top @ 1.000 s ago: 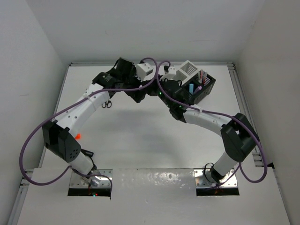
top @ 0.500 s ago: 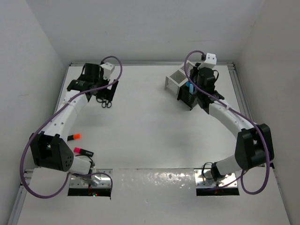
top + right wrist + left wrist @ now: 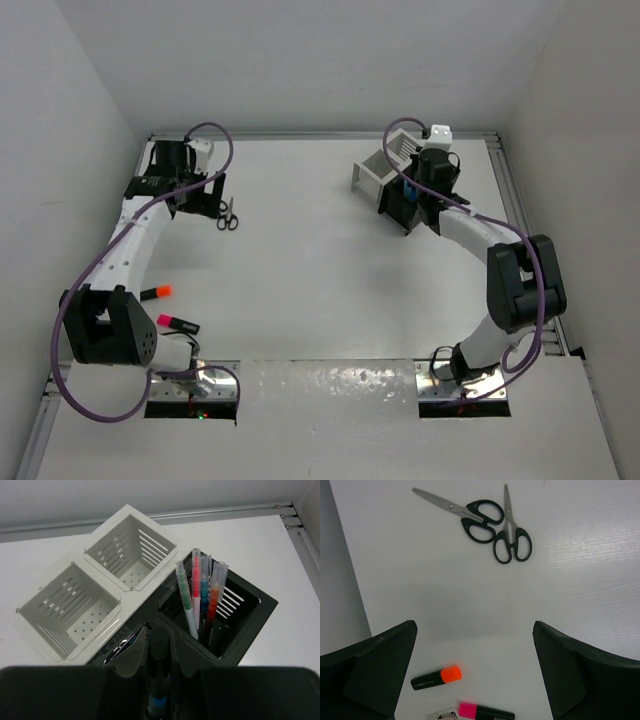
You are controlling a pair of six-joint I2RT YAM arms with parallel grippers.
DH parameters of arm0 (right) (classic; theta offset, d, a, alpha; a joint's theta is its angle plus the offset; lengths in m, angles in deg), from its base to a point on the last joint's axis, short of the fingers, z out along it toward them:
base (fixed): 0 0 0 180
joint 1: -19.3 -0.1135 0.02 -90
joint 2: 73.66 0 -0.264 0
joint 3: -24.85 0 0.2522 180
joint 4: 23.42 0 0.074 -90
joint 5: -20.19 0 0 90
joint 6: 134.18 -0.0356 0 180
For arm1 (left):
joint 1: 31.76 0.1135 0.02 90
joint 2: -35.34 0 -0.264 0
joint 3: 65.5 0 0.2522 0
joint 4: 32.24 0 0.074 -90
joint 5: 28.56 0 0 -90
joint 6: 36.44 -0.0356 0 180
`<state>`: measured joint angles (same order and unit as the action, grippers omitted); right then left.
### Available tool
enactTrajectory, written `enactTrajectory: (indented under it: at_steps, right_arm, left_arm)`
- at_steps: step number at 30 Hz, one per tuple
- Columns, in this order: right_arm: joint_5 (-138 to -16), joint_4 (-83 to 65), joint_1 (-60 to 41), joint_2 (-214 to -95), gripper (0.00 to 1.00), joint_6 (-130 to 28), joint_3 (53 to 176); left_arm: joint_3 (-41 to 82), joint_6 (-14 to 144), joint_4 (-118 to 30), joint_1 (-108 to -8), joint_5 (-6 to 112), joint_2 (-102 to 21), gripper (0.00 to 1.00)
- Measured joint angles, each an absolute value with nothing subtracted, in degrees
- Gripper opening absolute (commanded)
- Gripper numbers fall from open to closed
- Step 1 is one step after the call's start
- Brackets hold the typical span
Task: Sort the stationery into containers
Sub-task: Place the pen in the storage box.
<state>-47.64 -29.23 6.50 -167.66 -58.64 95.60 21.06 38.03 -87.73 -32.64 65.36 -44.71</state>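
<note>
My right gripper (image 3: 160, 641) is shut on a black highlighter with a blue band (image 3: 160, 680), held upright over the near compartment of the black container (image 3: 250, 611). Several thin pens (image 3: 200, 595) stand in its far compartment. The joined white container (image 3: 70, 605) has two empty compartments. From above, the right gripper (image 3: 408, 195) hangs over the black container (image 3: 400, 215) beside the white one (image 3: 372, 172). My left gripper (image 3: 474, 627) is open and holds nothing. It hovers over bare table at the back left, beside two black-handled scissors (image 3: 482, 517) (image 3: 228, 215). An orange highlighter (image 3: 436, 677) (image 3: 157, 292) and a pink one (image 3: 485, 711) (image 3: 176, 322) lie nearer the left base.
White walls close in the table at the left (image 3: 90, 200), back and right. A metal rail (image 3: 505, 180) runs along the back edge behind the containers. Purple cables (image 3: 215, 135) loop over both arms.
The two arms have parted from the back middle. The left one swung to the back left by the scissors and stayed wide open. The right one carried the blue highlighter over the black container.
</note>
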Motion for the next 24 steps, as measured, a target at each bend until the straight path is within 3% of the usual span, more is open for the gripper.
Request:
enactTrajectory:
  at_steps: [4, 8, 11, 14, 19, 24]
  right_arm:
    - [-47.57, -31.05, 6.48, -169.06, 0.01, -57.68, 94.64]
    - [-47.60, -31.53, 6.46, -169.17, 0.56, -57.90, 93.24]
    - [-47.92, -31.53, 6.46, -168.88, 0.68, -57.96, 92.26]
    - [-48.36, -30.83, 6.42, -167.20, 0.71, -58.22, 91.43]
    - [-50.46, -29.21, 5.02, -160.36, 0.74, -57.39, 91.38]
    - [-53.89, -28.62, 0.12, -153.26, 0.74, -55.06, 91.32]
  left_arm:
    - [19.97, 38.34, -88.00, -31.49, 65.80, -44.69, 1.00]
    - [19.07, 38.45, -88.37, -30.07, 66.26, -44.69, 1.00]
    - [18.46, 37.42, -89.26, -28.58, 67.48, -45.26, 1.00]
    - [17.30, 33.37, -90.03, -26.59, 68.46, -46.61, 0.99]
    - [11.92, 21.16, -93.46, -21.43, 73.38, -48.69, 0.86]
    - [7.97, 9.68, -98.64, -15.79, 78.36, -50.83, 0.83]
